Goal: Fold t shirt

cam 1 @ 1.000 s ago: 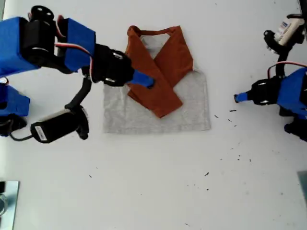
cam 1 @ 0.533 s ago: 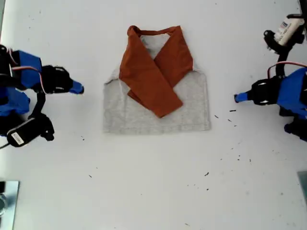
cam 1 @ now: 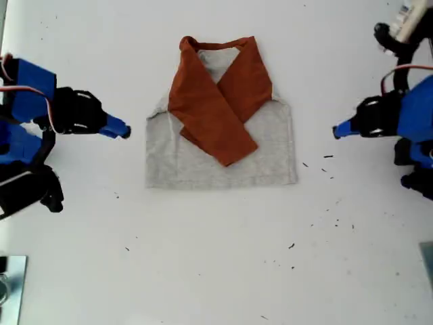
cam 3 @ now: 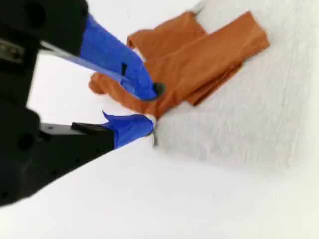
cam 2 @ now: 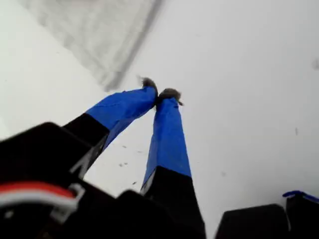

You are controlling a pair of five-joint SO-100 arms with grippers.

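Note:
The t shirt (cam 1: 270, 145) lies flat at the table's middle in the exterior view, grey body with both rust-orange sleeves (cam 1: 216, 108) crossed over it; no dark print shows. My second gripper (cam 1: 123, 130) hovers just off the shirt's edge on the exterior view's left, open and empty; its wrist view shows the fingers (cam 3: 148, 107) apart in front of the crossed sleeves (cam 3: 199, 59). My first gripper (cam 1: 336, 131) sits off the shirt on the exterior view's right, fingertips (cam 2: 159, 94) pressed together and holding nothing, with a grey shirt corner (cam 2: 99, 45) beyond them.
Small black specks (cam 1: 328, 157) dot the white table (cam 1: 216, 257) near the first arm. A metal object (cam 1: 8, 284) shows at the exterior view's lower left corner. The arm bodies fill both side edges of the exterior view.
My second gripper let go of the sleeve it had on the shirt, pulled back to the exterior view's left, then edged slightly back towards the shirt. The first arm rose a little.

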